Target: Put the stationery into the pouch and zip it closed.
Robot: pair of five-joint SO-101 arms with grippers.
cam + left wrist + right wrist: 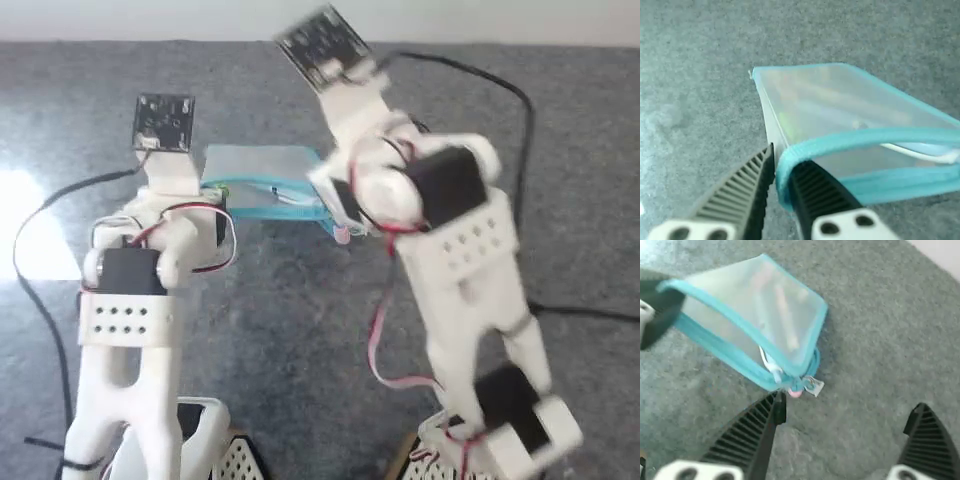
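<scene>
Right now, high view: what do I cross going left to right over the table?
black cable → left arm → pouch → right arm → second black cable. Zipper pull left out: it overlaps the right arm.

Stationery [783,315], apparently, lies in the pouch [840,105] held above the table [300,330].

High cam's up behind both arms, looking down across the table [300,330]. L wrist cam peers along the left gripper [782,165], v. close on the pouch [840,110]. R wrist cam sits farther back, past the right gripper [850,402], facing down. All three share the pouch.
</scene>
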